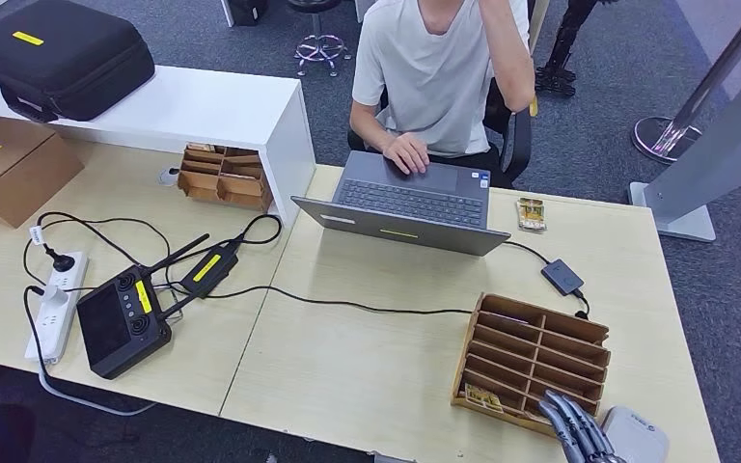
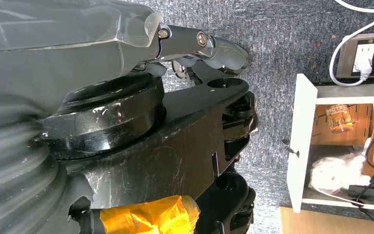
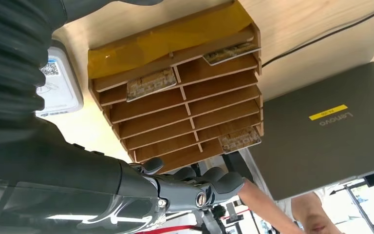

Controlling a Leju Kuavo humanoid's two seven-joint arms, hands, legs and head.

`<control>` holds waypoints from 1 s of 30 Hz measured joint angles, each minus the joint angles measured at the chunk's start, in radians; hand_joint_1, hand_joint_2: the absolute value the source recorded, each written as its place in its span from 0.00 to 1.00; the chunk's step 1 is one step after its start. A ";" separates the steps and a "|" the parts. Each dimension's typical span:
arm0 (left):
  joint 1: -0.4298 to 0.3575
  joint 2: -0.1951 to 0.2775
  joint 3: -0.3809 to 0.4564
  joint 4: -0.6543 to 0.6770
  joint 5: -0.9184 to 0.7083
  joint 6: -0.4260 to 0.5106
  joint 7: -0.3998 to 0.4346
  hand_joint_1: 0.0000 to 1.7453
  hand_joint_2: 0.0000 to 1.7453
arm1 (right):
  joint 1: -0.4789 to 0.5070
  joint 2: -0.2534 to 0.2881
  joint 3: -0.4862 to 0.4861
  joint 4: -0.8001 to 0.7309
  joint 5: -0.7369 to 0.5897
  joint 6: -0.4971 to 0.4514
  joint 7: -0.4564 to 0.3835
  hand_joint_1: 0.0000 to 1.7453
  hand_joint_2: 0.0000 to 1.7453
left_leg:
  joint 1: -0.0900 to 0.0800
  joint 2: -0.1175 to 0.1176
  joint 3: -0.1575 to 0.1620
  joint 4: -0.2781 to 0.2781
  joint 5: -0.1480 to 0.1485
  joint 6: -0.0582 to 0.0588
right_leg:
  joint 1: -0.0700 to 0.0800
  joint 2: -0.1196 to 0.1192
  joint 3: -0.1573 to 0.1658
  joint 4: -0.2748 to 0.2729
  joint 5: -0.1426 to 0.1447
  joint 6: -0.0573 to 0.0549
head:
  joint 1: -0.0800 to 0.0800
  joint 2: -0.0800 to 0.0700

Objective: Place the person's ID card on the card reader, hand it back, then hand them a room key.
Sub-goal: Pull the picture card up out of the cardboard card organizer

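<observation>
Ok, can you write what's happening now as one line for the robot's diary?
right hand: empty, by wooden card rack | left hand: hanging | card reader: bare | person: at laptop

Light wooden desk (image 1: 367, 357), carrying: open laptop (image 1: 410, 203), wooden slotted card rack (image 1: 531, 362), grey card reader (image 1: 637, 436), patterned card (image 1: 531, 213), small dark adapter (image 1: 562, 276), black controller (image 1: 121, 321), white power strip (image 1: 58, 304), cardboard box (image 1: 10, 169).

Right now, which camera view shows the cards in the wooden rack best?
The right wrist view: the wooden rack faces it, with three cards plain in its slots. The head view sees the rack from above, one card just visible. The left wrist view looks at the floor.
</observation>
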 joint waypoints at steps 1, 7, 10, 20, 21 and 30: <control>0.000 0.000 0.000 0.000 0.000 0.000 0.000 0.00 1.00 | -0.004 0.002 0.006 0.006 0.003 -0.001 0.002 0.00 1.00 | 0.000 0.000 0.000 0.000 0.000 0.000 | 0.000 0.000 0.000 0.000 0.000 0.000 | 0.000 0.000; 0.000 0.000 0.000 0.000 -0.003 0.000 0.002 0.00 1.00 | -0.024 0.023 0.027 0.048 0.036 -0.014 0.031 0.00 1.00 | 0.000 0.000 0.000 0.000 0.000 0.000 | 0.000 0.000 0.000 0.000 0.000 0.000 | 0.000 0.000; 0.000 0.000 -0.001 0.000 -0.005 0.000 0.002 0.00 1.00 | -0.034 0.037 0.033 0.079 0.036 -0.027 0.038 0.00 1.00 | 0.000 0.000 0.000 0.000 0.000 0.000 | 0.000 0.000 0.000 0.000 0.000 0.000 | 0.000 0.000; -0.002 0.000 -0.008 0.000 -0.014 0.000 0.006 0.00 1.00 | -0.044 0.072 -0.019 0.205 0.057 -0.088 0.062 0.00 1.00 | 0.000 0.000 0.000 0.000 0.000 0.000 | 0.000 0.000 0.000 0.000 0.000 0.000 | 0.000 0.000; -0.002 0.000 -0.008 0.000 -0.014 0.000 0.007 0.00 1.00 | -0.041 0.076 -0.030 0.214 0.071 -0.089 0.068 0.00 1.00 | 0.000 0.000 0.000 0.000 0.000 0.000 | 0.000 0.000 0.000 0.000 0.000 0.000 | 0.000 0.000; -0.002 0.001 -0.010 0.000 -0.012 0.000 0.009 0.00 1.00 | -0.002 0.097 -0.154 0.275 0.108 -0.098 0.082 0.00 1.00 | 0.000 0.000 0.000 0.000 0.000 0.000 | 0.000 0.000 0.000 0.000 0.000 0.000 | 0.000 0.000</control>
